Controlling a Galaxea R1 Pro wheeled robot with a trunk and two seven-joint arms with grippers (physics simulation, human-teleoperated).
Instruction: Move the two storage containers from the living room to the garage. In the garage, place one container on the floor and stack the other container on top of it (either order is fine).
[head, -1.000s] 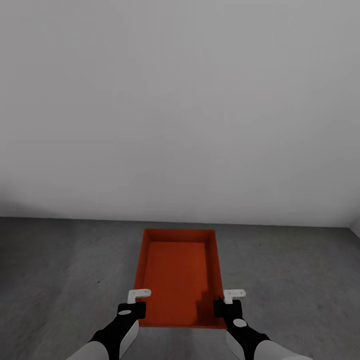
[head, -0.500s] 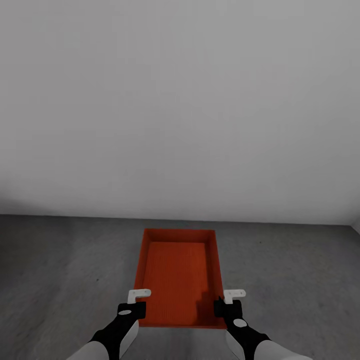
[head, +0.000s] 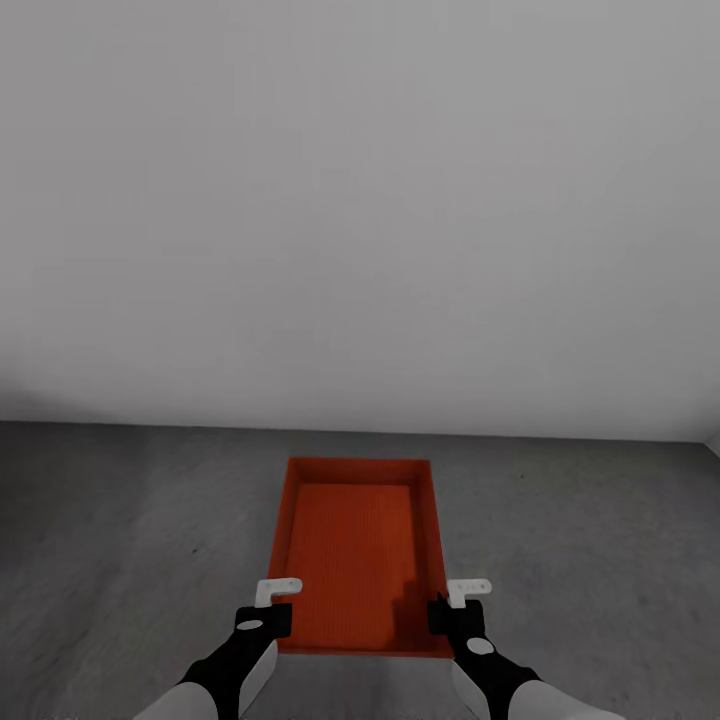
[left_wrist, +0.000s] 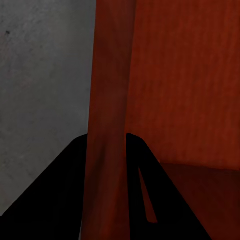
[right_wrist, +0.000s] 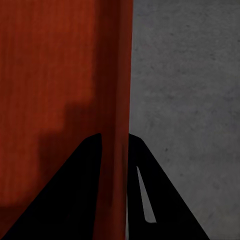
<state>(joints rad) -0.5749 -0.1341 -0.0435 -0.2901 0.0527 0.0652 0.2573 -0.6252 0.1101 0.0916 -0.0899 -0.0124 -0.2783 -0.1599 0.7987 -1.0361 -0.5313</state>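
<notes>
You have one bin (head: 358, 545) in the garage, left claw (head: 268, 620) and right claw (head: 447, 612) pinching its side walls; setting down and stacking remain.

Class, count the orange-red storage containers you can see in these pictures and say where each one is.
1. The storage container is held over the grey concrete floor before the pale wall, the left claw and right claw each clamping a side wall. A second one nested inside can be ruled out.
</notes>
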